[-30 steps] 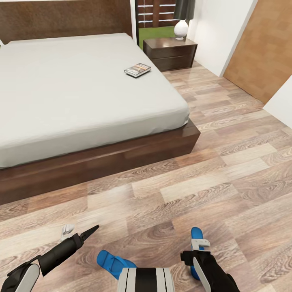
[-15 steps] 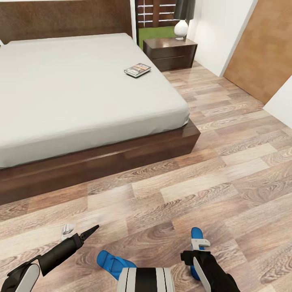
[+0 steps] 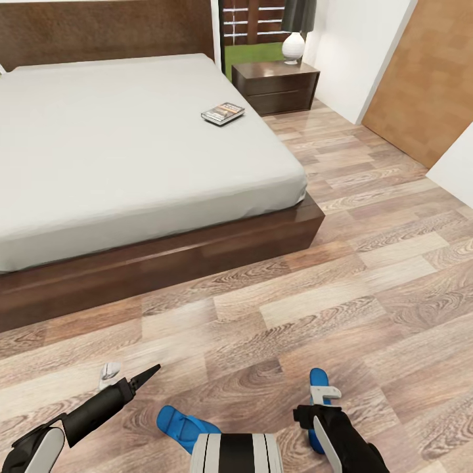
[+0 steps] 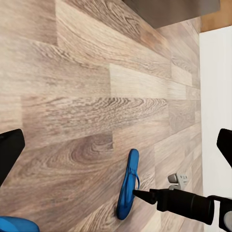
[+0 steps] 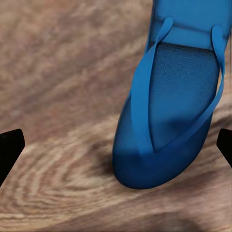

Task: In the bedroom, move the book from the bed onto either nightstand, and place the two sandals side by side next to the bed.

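Wood-plank floor [image 3: 368,276] in light brown runs from both arms up to the bed [image 3: 131,144], whose pale mattress and dark frame lie well ahead of the left claw [image 3: 150,372] and to its front. On the mattress, far beyond both claws and toward the right edge of the bed, rests the book [image 3: 223,113]. Just past that corner of the bed stands the nightstand [image 3: 276,85], with a white lamp [image 3: 293,46] on top, and a brown wood panel [image 3: 420,79] lines the wall well ahead of the right claw [image 3: 324,395]. Nothing stands on the open floor between the claws and the bed. One blue sandal [image 3: 176,420] lies on the floor between the two arms, partly hidden behind the robot's trunk [image 3: 236,453]. The other sandal [image 5: 171,96] lies directly under the right claw, strap side up, its rounded end between the two spread finger tips seen at the edges of the right wrist view; the claw is wide apart and touches nothing. The left claw is also spread wide over bare floor, holding nothing.
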{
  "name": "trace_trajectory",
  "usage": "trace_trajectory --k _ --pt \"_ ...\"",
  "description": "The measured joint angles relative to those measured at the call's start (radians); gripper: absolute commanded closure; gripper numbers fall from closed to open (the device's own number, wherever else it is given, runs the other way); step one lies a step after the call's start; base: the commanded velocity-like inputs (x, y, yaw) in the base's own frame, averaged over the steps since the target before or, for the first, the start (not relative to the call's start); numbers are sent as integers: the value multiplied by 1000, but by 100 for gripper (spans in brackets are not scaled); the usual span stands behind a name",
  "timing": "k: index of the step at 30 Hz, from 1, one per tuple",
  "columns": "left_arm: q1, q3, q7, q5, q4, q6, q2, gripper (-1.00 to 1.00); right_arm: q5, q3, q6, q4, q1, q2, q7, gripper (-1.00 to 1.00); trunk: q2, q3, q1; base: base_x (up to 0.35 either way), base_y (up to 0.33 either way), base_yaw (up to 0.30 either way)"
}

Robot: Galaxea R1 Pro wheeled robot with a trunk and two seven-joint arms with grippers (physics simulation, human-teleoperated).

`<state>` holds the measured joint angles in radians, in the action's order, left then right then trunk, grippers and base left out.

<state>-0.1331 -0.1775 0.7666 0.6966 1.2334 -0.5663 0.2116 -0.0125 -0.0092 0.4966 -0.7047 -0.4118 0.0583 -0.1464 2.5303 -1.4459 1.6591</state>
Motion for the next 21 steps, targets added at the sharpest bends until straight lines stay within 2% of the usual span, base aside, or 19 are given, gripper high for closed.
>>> trace_trajectory --k 6,9,12,21 --pt "0 0 0 0 0 0 0 -100 2 -2 -2 -2 1 -1 -3 -100 0 0 0 0 0 0" --pt "0 1 0 0 0 0 -1 -100 2 -3 -3 -4 1 -1 -59 -100 0 0 0 0 0 0" --pt "0 1 0 0 0 0 -1 -100 1 -3 -4 -4 0 -1 -82 -100 0 0 0 0 0 0" --pt "0 2 0 0 0 0 -1 -100 0 -3 -4 -4 0 -1 -97 -100 0 0 0 0 0 0"
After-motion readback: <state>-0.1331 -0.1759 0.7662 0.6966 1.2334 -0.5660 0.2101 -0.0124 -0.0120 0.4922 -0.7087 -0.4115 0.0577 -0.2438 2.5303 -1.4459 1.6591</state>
